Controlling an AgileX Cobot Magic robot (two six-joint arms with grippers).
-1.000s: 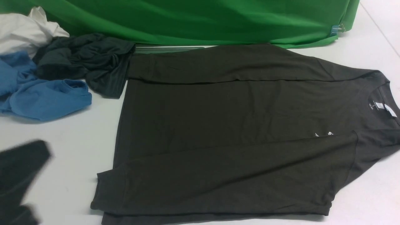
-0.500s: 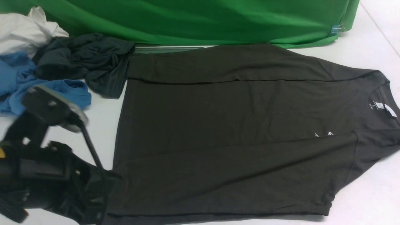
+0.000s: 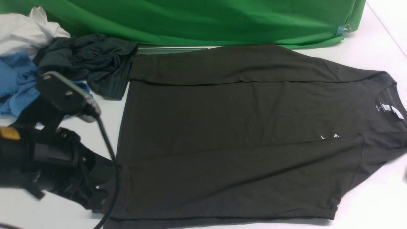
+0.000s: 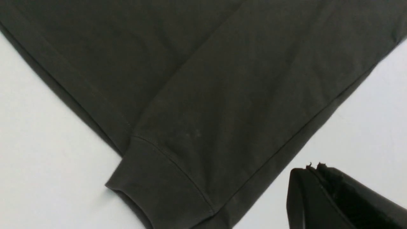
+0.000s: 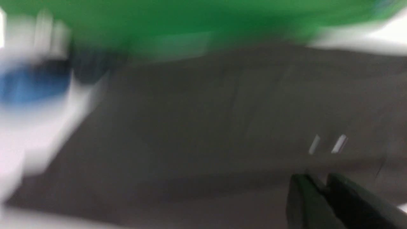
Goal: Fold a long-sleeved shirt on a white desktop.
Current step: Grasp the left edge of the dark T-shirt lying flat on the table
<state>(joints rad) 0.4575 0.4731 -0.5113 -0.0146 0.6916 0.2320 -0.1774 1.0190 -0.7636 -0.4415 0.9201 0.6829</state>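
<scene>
The large dark brownish-grey long-sleeved shirt [image 3: 229,127] lies flat on the plain white bench [image 3: 375,203], both sleeves folded across its body. The left hand [image 4: 311,170] is closed, empty, just beside its edge. The right hand [image 5: 319,186] is blurred; it is nearly closed.

No legible txt: neck label [image 3: 396,112] on shirt [image 3: 238,127] too small, chest print [image 3: 333,136] half hidden.

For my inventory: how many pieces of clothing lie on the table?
4: the long-sleeved shirt spread at centre; a charcoal-black garment, a blue garment and a white garment piled far left. The left arm may hide more.
</scene>
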